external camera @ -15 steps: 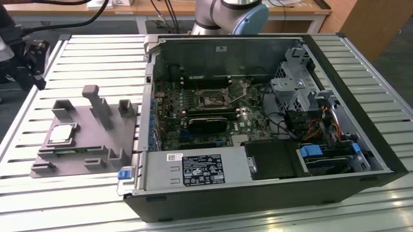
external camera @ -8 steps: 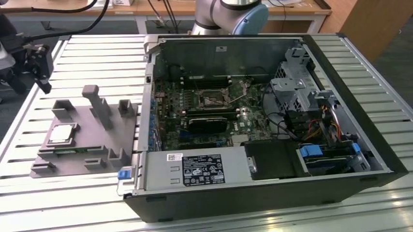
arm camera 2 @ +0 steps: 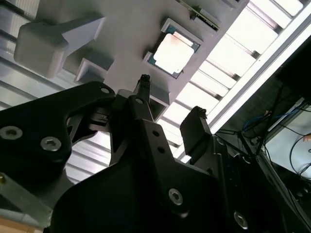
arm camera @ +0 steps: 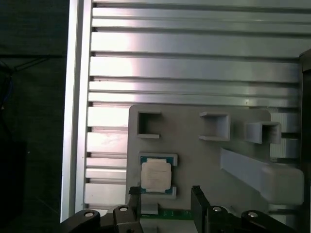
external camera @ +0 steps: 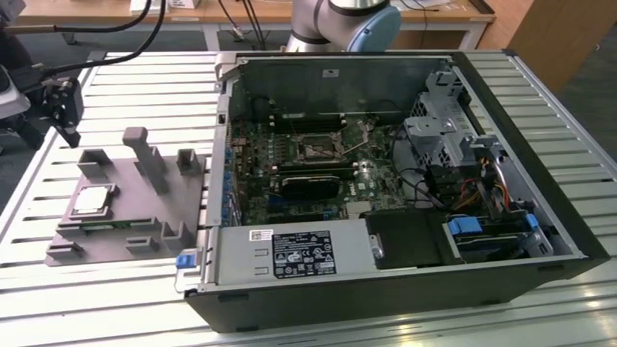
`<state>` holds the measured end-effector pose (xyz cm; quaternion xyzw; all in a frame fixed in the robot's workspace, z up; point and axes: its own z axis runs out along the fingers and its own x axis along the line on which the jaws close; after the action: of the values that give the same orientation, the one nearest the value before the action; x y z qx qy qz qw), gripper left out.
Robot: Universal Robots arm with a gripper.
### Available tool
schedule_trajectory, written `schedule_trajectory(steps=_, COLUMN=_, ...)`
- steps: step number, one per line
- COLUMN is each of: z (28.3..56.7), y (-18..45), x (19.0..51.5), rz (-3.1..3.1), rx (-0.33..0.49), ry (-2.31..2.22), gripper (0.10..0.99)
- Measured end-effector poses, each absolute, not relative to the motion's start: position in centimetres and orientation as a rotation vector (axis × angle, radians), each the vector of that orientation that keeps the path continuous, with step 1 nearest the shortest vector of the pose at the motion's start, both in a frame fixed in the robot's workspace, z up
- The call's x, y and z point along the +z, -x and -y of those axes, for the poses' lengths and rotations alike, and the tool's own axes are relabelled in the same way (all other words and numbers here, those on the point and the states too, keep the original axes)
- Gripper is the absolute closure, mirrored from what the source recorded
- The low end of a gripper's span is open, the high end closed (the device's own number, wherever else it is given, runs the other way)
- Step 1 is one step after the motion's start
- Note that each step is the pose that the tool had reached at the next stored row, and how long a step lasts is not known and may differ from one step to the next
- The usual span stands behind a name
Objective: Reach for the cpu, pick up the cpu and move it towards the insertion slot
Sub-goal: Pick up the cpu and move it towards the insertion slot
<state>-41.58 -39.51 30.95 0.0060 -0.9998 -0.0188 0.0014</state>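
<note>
I see black two-finger gripper [arm camera: 165, 190] open, empty, hovering near grey plastic tray [external camera: 144, 224] | small square silver-topped cpu [arm camera: 156, 175] flat in tray recess, untouched | risk: I judge skewed descent clips recess wall, tipping chip

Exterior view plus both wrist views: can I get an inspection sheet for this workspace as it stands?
Surface: slatted metal table, carrying a grey tray and an open computer case.
Job's things: cpu lies flat in the grey tray, untouched; insertion slot is on the board inside the case.
Clutter: green memory module in the grey tray; papers and a box on the desk behind.
Grippers: gripper open, holding nothing, hovers over the tray close to the cpu.
Cables: black cables at the exterior view's upper left; coloured wires inside the case.
Surroundings: wooden desk behind.
</note>
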Motion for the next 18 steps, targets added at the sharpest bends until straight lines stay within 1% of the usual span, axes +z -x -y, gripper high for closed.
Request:
schedule_trajectory(steps=3, z=39.6, y=41.7, x=30.4, rz=3.138, rx=-0.059, ry=-0.017, gripper=0.545)
schedule_trajectory(steps=4, z=39.7, y=41.8, x=30.2, rz=3.138, rx=-0.059, ry=-0.017, gripper=0.486)
schedule_trajectory(steps=8, z=39.9, y=41.9, x=29.5, rz=3.138, rx=-0.059, ry=-0.015, gripper=0.486)
schedule_trajectory(steps=9, z=39.9, y=41.9, x=29.3, rz=3.138, rx=-0.059, ry=-0.015, gripper=0.475)
schedule_trajectory(steps=10, z=39.9, y=41.9, x=29.1, rz=3.138, rx=-0.059, ry=-0.015, gripper=0.42)
schedule_trajectory(steps=11, z=40.0, y=41.9, x=28.9, rz=3.138, rx=-0.059, ry=-0.015, gripper=0.42)
schedule_trajectory(steps=12, z=40.0, y=41.9, x=28.8, rz=3.138, rx=-0.059, ry=-0.015, gripper=0.353)
schedule_trajectory(steps=18, z=40.1, y=42.0, x=27.7, rz=3.138, rx=-0.059, ry=0.0, gripper=0.353)
